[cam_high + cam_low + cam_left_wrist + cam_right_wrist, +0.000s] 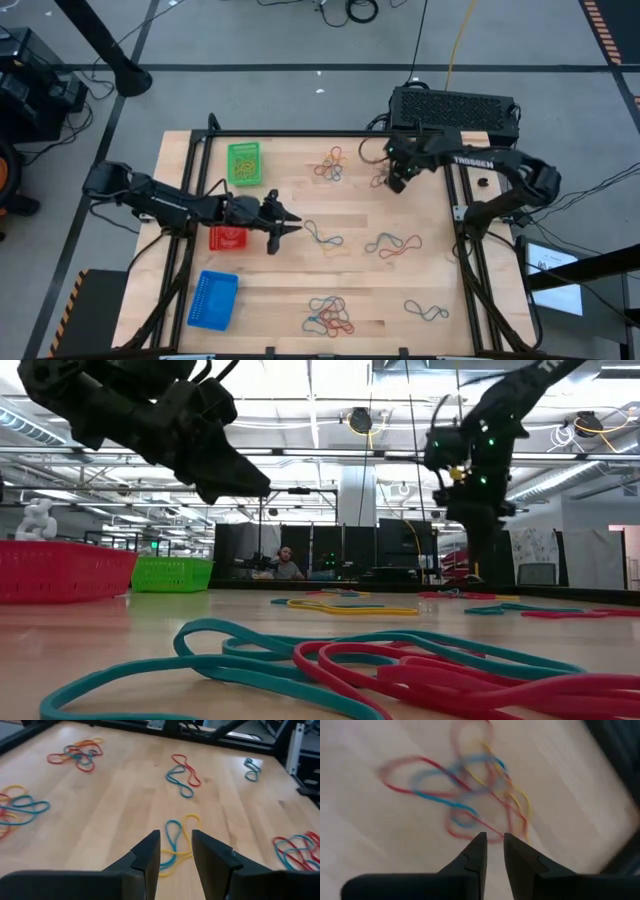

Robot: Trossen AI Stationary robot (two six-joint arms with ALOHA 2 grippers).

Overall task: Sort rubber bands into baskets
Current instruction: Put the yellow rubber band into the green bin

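Note:
My left gripper [287, 226] is open and empty, above the table just right of the red basket [228, 238]. Its fingertips [175, 846] stand over a blue and a yellow rubber band [173, 831] lying flat on the wood. My right gripper [398, 182] hovers at the far right with its fingers a little apart [494, 840], over a tangle of red, blue and yellow bands [470, 790]. The green basket [243, 163] stands at the far left and the blue basket [212, 298] at the near left. In the low view both grippers hang clear of the table.
More band clusters lie at the far middle [330, 165], right of centre [392, 243], near middle [330, 315] and near right [425, 311]. A black box [455, 108] stands behind the table's far right corner. A black frame [190, 200] edges the table.

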